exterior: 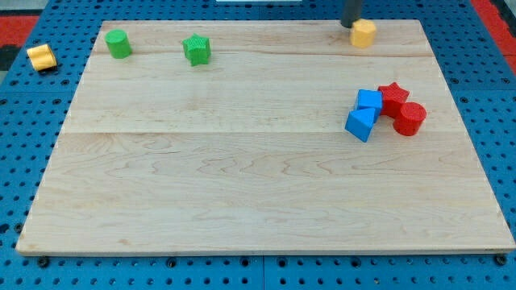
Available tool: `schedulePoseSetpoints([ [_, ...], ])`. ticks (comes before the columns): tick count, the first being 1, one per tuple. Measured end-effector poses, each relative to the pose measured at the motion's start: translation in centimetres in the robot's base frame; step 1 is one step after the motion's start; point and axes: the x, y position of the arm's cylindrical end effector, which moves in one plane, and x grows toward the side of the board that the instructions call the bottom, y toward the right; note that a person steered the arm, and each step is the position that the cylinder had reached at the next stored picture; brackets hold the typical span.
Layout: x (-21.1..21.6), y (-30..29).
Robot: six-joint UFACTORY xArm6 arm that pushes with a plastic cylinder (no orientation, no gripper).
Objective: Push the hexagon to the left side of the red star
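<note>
1. My tip (352,26) sits at the top edge of the wooden board (242,177), towards its top-right corner. Only the rod's lower part shows; the rest runs out of the view's top.
2. The rod carries no pincer, so there is no released or clenched state to report. It grasps nothing.
3. The yellow hexagon (364,33) lies just beside my tip, on the tip's right in the view. I cannot tell whether they touch.
4. The red star (393,96) lies near the board's right edge, well below the hexagon, at the upper right of a tight cluster.
5. In that cluster, a blue cube (369,101) touches the star on the view's left. A second blue block (360,124) sits just below that cube, and a red cylinder (409,118) just below the star.
6. A green cylinder (118,43) stands near the board's top-left corner. A green star-like block (196,49) stands to its right along the top edge.
7. A second yellow block (40,57) lies off the board, past its top-left corner, on the blue pegboard (24,161).
</note>
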Motion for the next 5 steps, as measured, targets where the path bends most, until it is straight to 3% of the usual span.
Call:
schedulePoseSetpoints([
  [1,7.5,0.5],
  [2,3.3,-1.7],
  [3,0.3,2.8],
  [4,5.7,4.8],
  [5,10.8,0.3],
])
